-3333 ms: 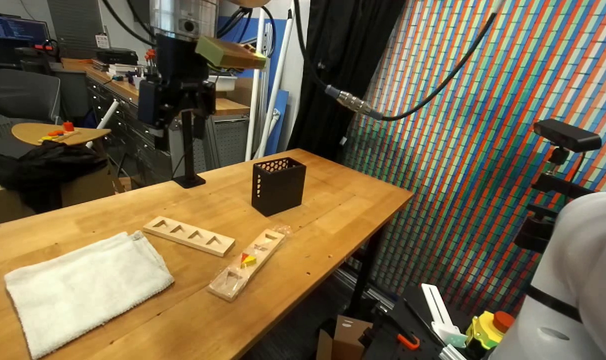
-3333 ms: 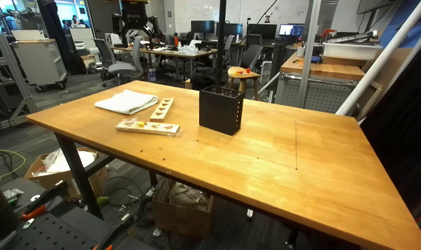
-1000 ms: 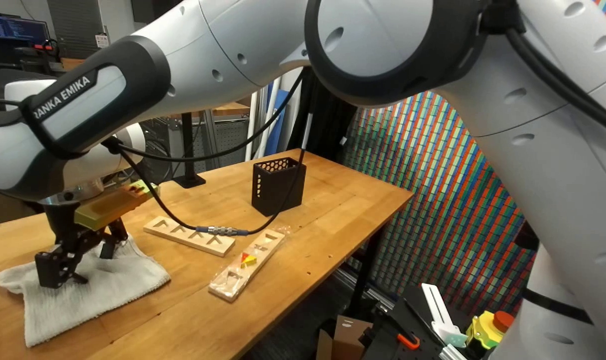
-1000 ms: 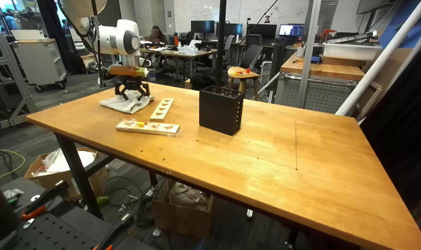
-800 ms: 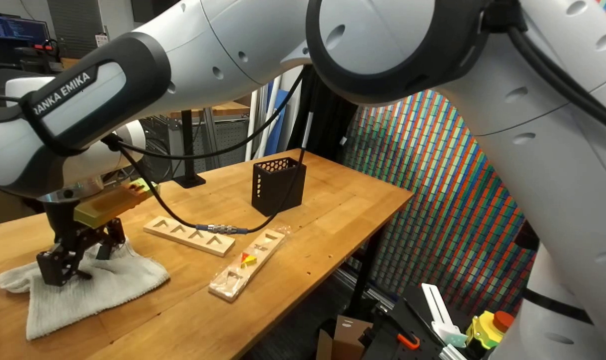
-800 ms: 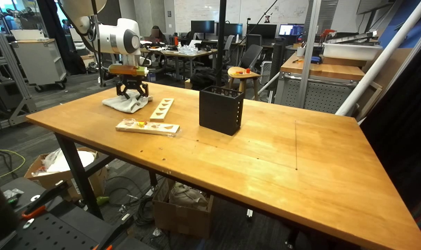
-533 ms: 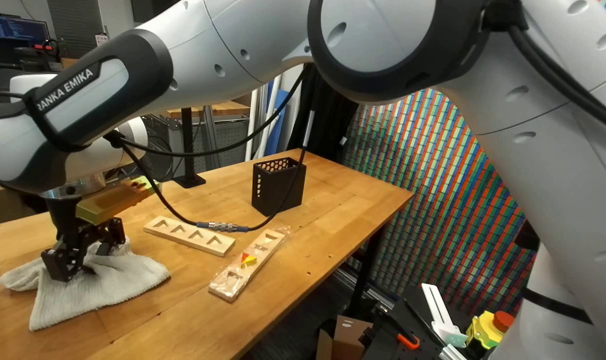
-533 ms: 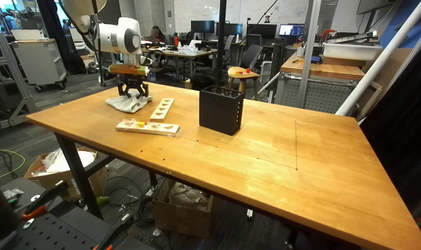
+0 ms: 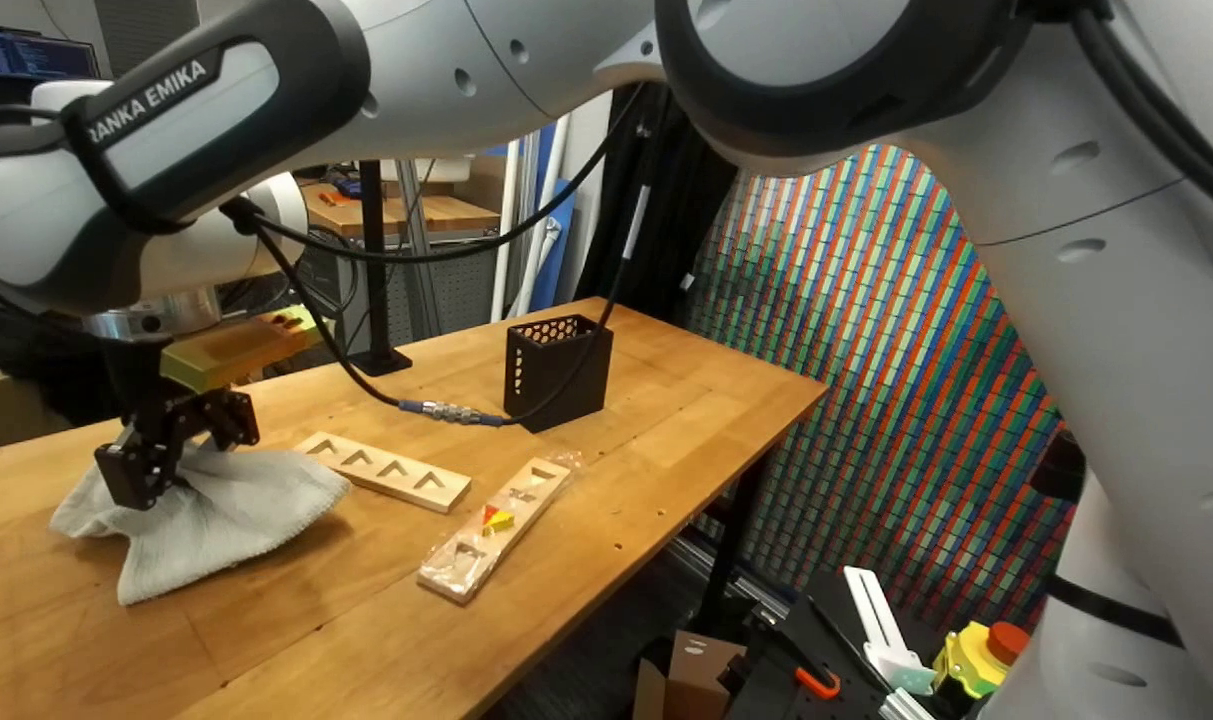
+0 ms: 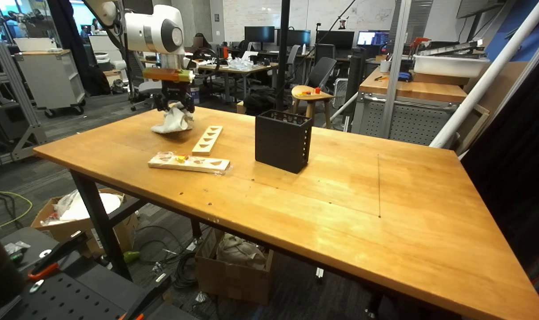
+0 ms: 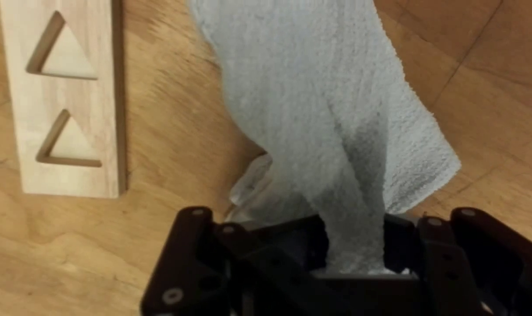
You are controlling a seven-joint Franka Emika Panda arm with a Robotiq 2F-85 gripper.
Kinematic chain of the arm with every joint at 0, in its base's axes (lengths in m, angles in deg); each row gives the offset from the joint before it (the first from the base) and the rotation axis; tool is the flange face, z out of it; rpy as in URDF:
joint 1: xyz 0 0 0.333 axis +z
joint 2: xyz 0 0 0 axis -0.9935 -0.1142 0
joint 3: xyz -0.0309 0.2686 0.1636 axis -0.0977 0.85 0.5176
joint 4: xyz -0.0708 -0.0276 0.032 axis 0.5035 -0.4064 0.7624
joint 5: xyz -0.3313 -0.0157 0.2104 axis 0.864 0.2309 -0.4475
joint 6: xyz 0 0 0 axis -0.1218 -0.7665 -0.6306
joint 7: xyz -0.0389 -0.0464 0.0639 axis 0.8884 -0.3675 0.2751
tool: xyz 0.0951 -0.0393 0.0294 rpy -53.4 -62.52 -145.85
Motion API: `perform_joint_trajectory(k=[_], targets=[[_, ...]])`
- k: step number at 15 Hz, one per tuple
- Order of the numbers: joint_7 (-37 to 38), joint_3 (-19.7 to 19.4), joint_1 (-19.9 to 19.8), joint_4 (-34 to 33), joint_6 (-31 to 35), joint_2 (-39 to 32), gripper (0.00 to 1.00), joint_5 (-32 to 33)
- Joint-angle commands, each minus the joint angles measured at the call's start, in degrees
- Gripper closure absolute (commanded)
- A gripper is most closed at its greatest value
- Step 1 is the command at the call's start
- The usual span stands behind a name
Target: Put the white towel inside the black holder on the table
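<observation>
The white towel (image 9: 231,505) hangs bunched from my gripper (image 9: 188,465) over the table (image 10: 362,186). In the wrist view the gripper (image 11: 355,241) is shut on a gathered fold of the towel (image 11: 287,87), with dark fingers (image 11: 401,245) on both sides of it. Loose parts of the cloth spread out beneath and still touch the table. In both exterior views the black holder (image 9: 591,385) stands upright on the table, its open top facing up. The holder (image 10: 278,142) is well apart from the gripper.
A wooden strip with triangular slots (image 9: 386,475) lies close beside the towel, towards the holder. A second strip in plastic wrap (image 9: 496,530) lies nearby. A black post base (image 9: 378,362) stands at the table edge. The arm's cable (image 9: 446,412) hangs in front of the holder.
The gripper has come down from above onto the towel, shut on its middle, and moved up. The towel has gone from lying flat to bunched and partly raised.
</observation>
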Motion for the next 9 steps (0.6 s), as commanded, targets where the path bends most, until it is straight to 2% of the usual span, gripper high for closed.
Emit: perform_joint_trajectory(k=[1, 4, 9], targets=[[0.26, 0.0, -1.49, 3.52, -2.79, 6.98, 0.99, -1.46], [-0.28, -0.35, -3.19, 5.06, -5.19, 11.65, 1.0, -1.73], [-3.88, -1.92, -8.45, 7.71, -9.96, 19.37, 0.99, -2.25]])
